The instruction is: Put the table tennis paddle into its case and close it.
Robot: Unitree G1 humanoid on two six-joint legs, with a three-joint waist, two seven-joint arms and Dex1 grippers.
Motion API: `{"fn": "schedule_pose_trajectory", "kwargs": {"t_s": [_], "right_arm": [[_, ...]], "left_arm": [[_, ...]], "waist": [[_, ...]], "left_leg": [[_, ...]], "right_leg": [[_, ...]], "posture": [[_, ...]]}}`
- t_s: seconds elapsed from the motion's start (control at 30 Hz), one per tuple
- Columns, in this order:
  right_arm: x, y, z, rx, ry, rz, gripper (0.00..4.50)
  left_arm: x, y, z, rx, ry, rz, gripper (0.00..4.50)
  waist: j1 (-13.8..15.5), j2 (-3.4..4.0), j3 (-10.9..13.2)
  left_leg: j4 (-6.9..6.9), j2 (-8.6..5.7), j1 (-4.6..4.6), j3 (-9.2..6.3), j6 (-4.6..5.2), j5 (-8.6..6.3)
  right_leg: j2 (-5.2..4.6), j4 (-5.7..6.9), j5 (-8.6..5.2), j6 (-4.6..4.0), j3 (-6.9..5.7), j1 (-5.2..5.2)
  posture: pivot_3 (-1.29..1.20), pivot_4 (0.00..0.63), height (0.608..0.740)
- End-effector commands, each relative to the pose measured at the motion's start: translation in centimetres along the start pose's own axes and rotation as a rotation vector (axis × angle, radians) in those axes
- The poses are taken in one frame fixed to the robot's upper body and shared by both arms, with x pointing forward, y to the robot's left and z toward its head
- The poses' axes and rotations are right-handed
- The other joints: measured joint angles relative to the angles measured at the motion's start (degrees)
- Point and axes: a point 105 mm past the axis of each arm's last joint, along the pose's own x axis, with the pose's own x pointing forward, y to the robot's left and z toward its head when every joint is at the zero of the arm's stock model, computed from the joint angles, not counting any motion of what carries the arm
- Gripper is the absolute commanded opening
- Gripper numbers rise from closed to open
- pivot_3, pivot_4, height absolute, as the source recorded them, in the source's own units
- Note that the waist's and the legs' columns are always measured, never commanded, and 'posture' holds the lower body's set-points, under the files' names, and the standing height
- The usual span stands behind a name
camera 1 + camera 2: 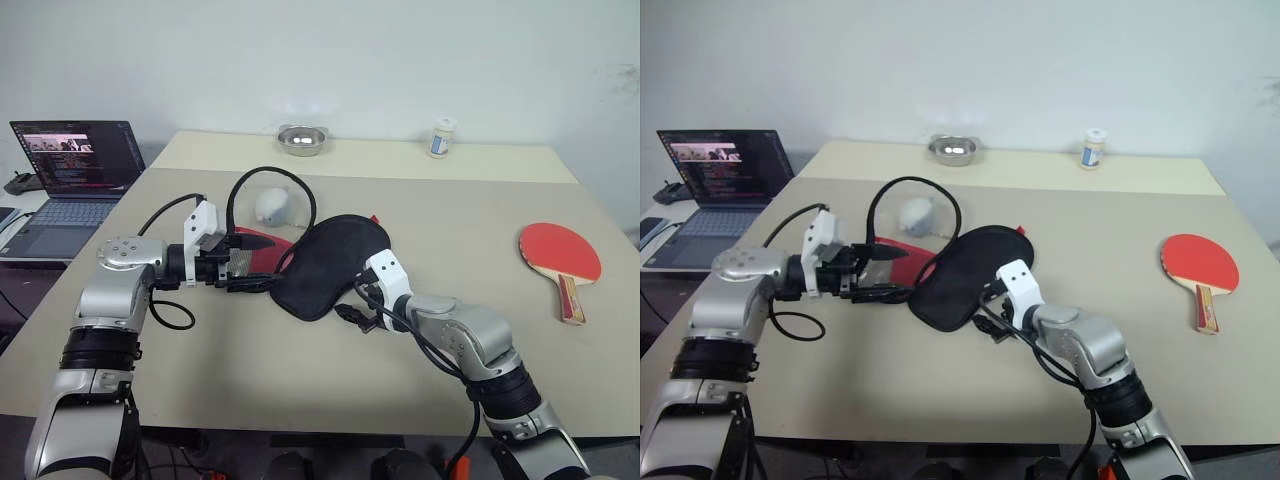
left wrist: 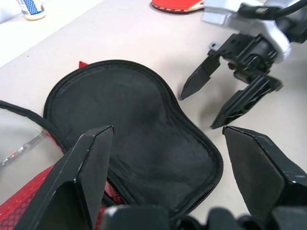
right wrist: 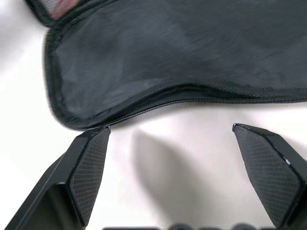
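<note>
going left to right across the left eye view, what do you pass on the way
laptop → left gripper → case → right gripper → small bottle → table tennis paddle

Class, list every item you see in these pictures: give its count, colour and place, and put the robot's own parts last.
Case: one, black over red, table centre, between the end effectors.
Charm: one, white, at the case's see-through half.
Case rim: one, black loop, around the charm.
Paddle: one, red, wooden handle, table's right side.
Bowl: one, metal, far edge.
Bottle: one, white, far edge.
Laptop: one, open, left of the table.
Table: one, beige.
Left end effector: black, open, over the case's red end.
Right end effector: black, open, at the case's edge.
</note>
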Motion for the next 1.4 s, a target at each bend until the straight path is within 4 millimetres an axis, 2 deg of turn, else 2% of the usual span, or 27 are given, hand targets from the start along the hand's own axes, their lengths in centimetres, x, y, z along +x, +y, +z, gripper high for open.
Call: {"fn": "schedule_pose_trajectory", "kwargs": {"t_s": [0.03,0.33,0.5,0.6,0.63,0.7,0.8,0.97,1.2,1.4], "right_arm": [[0.3,0.3,1.4,0.027,-0.055,0.012,4.5],[3.0,-0.8,1.8,0.054,-0.042,-0.036,4.5],[3.5,-0.9,2.5,0.067,-0.073,-0.052,4.5],[3.4,-1.4,2.7,0.069,-0.088,-0.079,3.93],[3.3,-1.6,2.7,0.077,-0.091,-0.085,3.62],[3.1,-2.0,2.6,0.098,-0.094,-0.094,2.88],[2.5,-2.8,2.2,0.216,-0.081,-0.096,1.79],[1.5,-4.9,1.9,0.35,-0.081,-0.125,0.11],[-0.4,-7.1,2.1,0.378,-0.087,-0.144,0.04],[-2.9,-9.6,1.3,0.354,-0.065,-0.201,0.04]], "left_arm": [[-0.2,0.1,1.3,0.052,-0.016,0.01,3.96],[0.1,0.3,1.2,0.053,-0.019,0.018,3.96],[0.1,0.3,1.2,0.056,-0.02,0.025,3.96],[0.1,0.3,1.2,0.061,-0.025,0.03,4.0],[0.2,0.2,1.2,0.061,-0.027,0.03,4.0],[0.3,0.2,1.2,0.057,-0.037,0.032,4.0],[0.8,-0.1,1.4,0.05,-0.059,0.025,4.0],[1.9,-0.4,1.5,0.01,-0.073,0.018,4.0],[3.0,-0.9,2.0,0.015,-0.108,0.002,4.0],[3.7,-1.2,2.3,0.019,-0.123,-0.019,4.0]], "waist": [[-0.03,0.0,0.0],[-0.44,0.0,0.0],[-0.87,0.0,0.0],[-1.08,0.0,0.0],[-1.08,0.0,0.0],[-1.08,0.0,0.0],[-1.05,0.0,0.0],[-1.05,0.01,0.01],[-1.07,0.02,0.01],[-1.02,0.03,0.02]], "left_leg": [[0.0,0.0,0.0,0.0,0.0,0.0],[0.0,-0.02,0.0,0.01,0.0,0.0],[0.0,0.0,0.03,0.01,0.0,0.0],[0.0,0.0,0.03,0.01,0.0,0.0],[0.0,0.0,0.03,0.01,0.0,0.0],[0.0,0.0,0.02,0.0,-0.01,0.0],[0.0,-0.02,-0.01,0.0,-0.01,0.0],[-0.04,-0.01,0.0,0.01,-0.01,0.0],[-0.06,-0.03,-0.01,0.01,-0.01,0.0],[-0.08,-0.04,-0.02,0.02,0.0,0.0]], "right_leg": [[0.0,0.0,0.0,0.0,0.0,0.0],[0.0,-0.01,0.0,0.0,0.0,0.0],[0.0,0.05,0.0,-0.01,0.01,0.0],[-0.01,0.05,0.01,-0.01,0.01,0.0],[-0.01,0.05,0.01,-0.01,0.01,0.0],[-0.01,0.04,0.01,-0.01,0.01,0.0],[-0.04,0.01,0.01,-0.01,0.01,0.0],[-0.05,0.0,0.01,-0.02,0.01,0.0],[-0.06,-0.01,0.01,-0.02,0.02,0.0],[-0.06,-0.04,0.01,-0.01,0.02,0.0]], "posture": [[0.0,0.15,0.74],[0.0,0.15,0.74],[0.0,0.15,0.74],[0.0,0.15,0.74],[0.0,0.15,0.74],[0.0,0.15,0.74],[0.0,0.15,0.74],[0.0,0.15,0.74],[0.0,0.15,0.74],[0.0,0.15,0.74]]}}
